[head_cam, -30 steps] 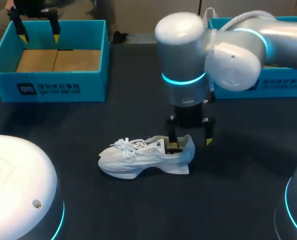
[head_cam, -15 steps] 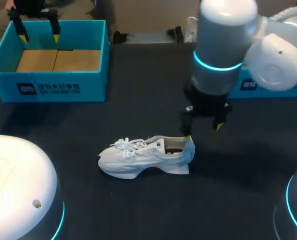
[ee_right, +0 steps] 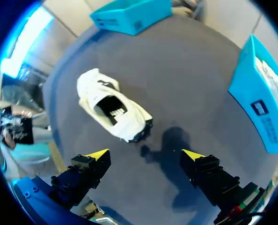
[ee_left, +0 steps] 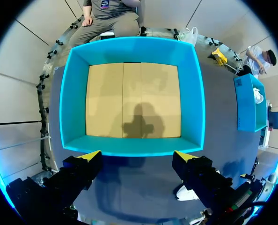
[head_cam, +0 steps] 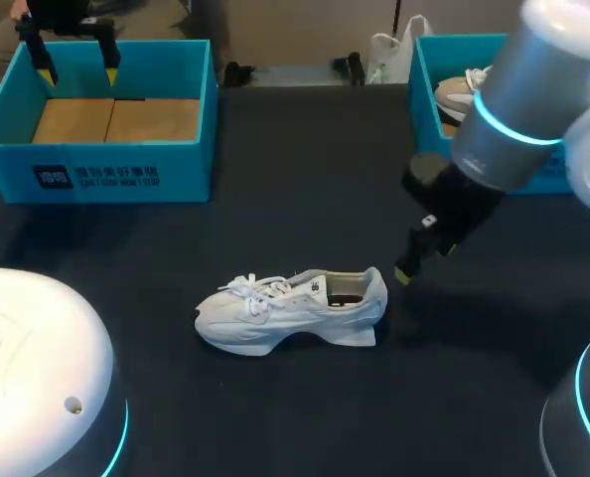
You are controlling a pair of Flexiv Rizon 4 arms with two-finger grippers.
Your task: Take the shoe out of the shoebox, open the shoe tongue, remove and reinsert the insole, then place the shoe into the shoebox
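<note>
- White lace-up sneaker (head_cam: 290, 310) stands on its sole on the dark counter (head_cam: 305, 179), opening upward, probably for tongue work.
- Right jaws apart, empty, near its heel.
- Left jaws apart, parked over the teal cardboard shoebox (head_cam: 96, 177).

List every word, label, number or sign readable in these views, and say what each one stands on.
Dark front label on the left turquoise shoebox: white print, too blurred to read.
Dark side label on the right turquoise shoebox: too small to read.
Dark tag on the white lace-up sneaker: unreadable.
Print on its insole: blurred.
Nothing can be quoted.
</note>
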